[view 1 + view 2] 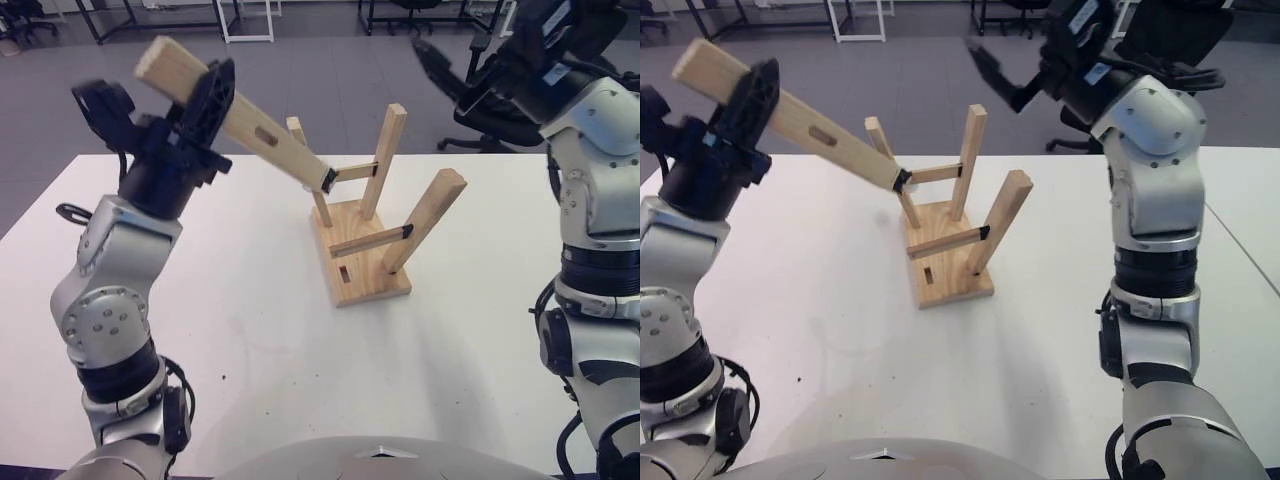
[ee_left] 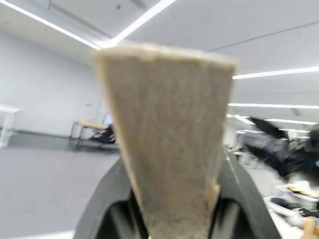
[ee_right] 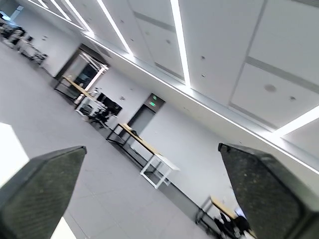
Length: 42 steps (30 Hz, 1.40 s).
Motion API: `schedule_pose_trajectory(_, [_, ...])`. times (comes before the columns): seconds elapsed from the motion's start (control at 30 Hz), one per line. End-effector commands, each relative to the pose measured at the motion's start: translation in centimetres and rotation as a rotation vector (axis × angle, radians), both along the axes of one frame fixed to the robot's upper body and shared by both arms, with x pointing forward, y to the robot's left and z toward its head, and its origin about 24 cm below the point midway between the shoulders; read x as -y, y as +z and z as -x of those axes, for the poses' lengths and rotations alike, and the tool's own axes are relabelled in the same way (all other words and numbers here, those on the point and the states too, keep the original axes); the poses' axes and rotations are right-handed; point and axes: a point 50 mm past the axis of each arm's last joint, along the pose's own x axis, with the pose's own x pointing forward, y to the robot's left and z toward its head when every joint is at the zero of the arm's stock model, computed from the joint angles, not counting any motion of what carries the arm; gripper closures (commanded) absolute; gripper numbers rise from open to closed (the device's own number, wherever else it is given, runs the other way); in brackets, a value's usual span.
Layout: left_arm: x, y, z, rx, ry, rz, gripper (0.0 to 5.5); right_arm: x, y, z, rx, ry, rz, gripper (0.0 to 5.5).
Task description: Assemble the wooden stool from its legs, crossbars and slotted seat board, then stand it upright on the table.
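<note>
While the left gripper (image 1: pixel 205 100) clenches the loose leg (image 1: pixel 268 137) near its top, its far end hangs free beyond the jaws, above the upturned seat board (image 1: pixel 372 285); the right gripper (image 1: pixel 1025 62) gapes empty, well clear; swinging the leg upright before seating it looks wise

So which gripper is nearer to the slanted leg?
Left. The left gripper grips the leg near its upper end; the right gripper is open in the air, apart from it.
</note>
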Motion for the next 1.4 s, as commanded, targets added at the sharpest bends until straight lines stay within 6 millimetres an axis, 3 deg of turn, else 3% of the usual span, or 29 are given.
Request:
schedule_pose_trajectory(0.03, [0.5,-4.3,0.7,-0.201,0.151,0.021,4.47,4.6,-5.8,-0.9,-0.172,-0.289,0.041,0.55])
schedule_pose_trajectory(0.1, [1.3,-5.9,1.3,-0.269,0.168,0.053,4.47,6.3,-10.9,-1.0,-0.300,-0.413,0.093,0.55])
schedule_pose_trajectory(0.17, [1.8,-6.7,1.5,-0.312,0.175,0.141,4.47,6.6,-16.5,-0.6,-0.444,-0.433,0.132,0.55])
schedule_pose_trajectory(0.23, [1.4,-7.3,1.3,-0.361,0.204,0.240,4.47,5.4,-22.3,0.2,-0.582,-0.406,0.187,0.55])
schedule_pose_trajectory(0.33, [1.1,-8.4,1.2,-0.439,0.234,0.354,4.47,3.2,-26.6,1.2,-0.645,-0.336,0.307,0.55])
schedule_pose_trajectory(0.5, [2.1,-11.4,1.4,-0.574,0.268,0.283,4.47,1.3,-28.6,1.9,-0.681,-0.236,0.374,0.55])
schedule_pose_trajectory(0.63, [2.3,-12.3,1.6,-0.627,0.278,0.316,4.47,0.0,-29.7,3.0,-0.732,-0.136,0.395,0.55])
schedule_pose_trajectory(0.77, [2.1,-12.5,1.4,-0.648,0.313,0.327,4.47,-1.5,-30.4,4.4,-0.793,0.008,0.392,0.55])
schedule_pose_trajectory(1.0, [0.7,-12.5,1.5,-0.640,0.441,0.109,4.47,-1.1,-30.2,4.4,-0.783,-0.018,0.408,0.55])
schedule_pose_trajectory(1.23, [2.2,-9.9,1.3,-0.548,0.449,-0.060,4.47,-1.0,-30.0,4.1,-0.773,-0.035,0.407,0.55])
schedule_pose_trajectory(1.4, [2.9,-11.3,1.2,-0.619,0.457,-0.060,4.47,-1.7,-29.9,4.2,-0.762,-0.021,0.405,0.55])
